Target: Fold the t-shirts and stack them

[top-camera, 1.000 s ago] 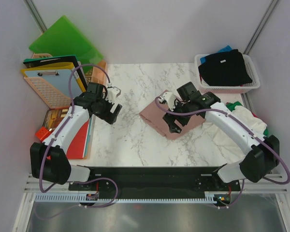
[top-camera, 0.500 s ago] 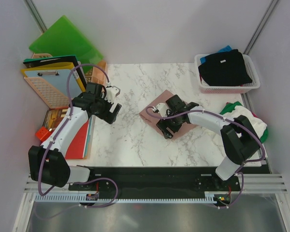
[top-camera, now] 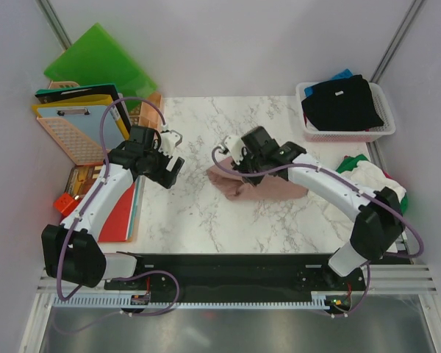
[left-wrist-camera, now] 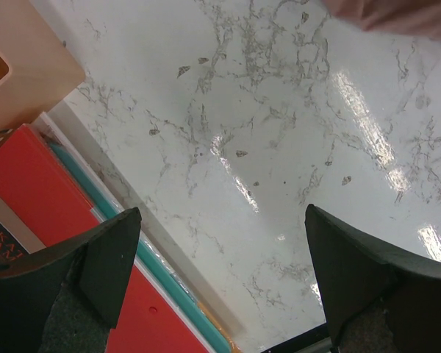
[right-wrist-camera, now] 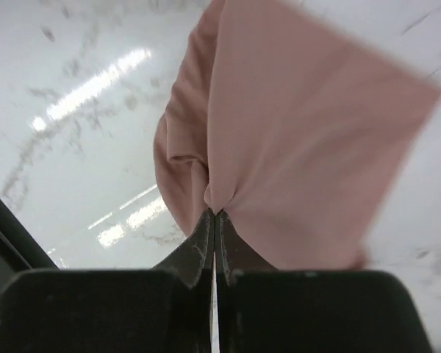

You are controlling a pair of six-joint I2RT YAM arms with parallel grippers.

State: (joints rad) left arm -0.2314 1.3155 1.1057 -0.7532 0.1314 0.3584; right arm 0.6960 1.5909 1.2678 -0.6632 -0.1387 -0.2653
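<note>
The dusty pink t-shirt (top-camera: 273,187) lies bunched at the middle of the marble table. My right gripper (top-camera: 239,171) is shut on a pinch of its cloth; in the right wrist view the pink t-shirt (right-wrist-camera: 301,140) hangs in folds from the closed tips of the gripper (right-wrist-camera: 214,214). My left gripper (top-camera: 172,173) hovers open over bare marble near the table's left side, its jaws wide and empty in the left wrist view (left-wrist-camera: 222,213). A black t-shirt (top-camera: 342,103) and a blue one (top-camera: 342,74) fill the white basket (top-camera: 345,135). White and green t-shirts (top-camera: 369,175) are heaped at the right edge.
Stiff green folders (top-camera: 95,62), a clipboard (top-camera: 73,121) and an orange tray (top-camera: 66,143) crowd the back left. A red folder (top-camera: 121,213) lies along the table's left edge, also under my left gripper as the red folder (left-wrist-camera: 37,213). A peach box (left-wrist-camera: 22,66) sits beside it.
My right gripper has gone from open to shut on the pink t-shirt and moved left and farther back, dragging the cloth out of its flat fold. The left arm is still.
</note>
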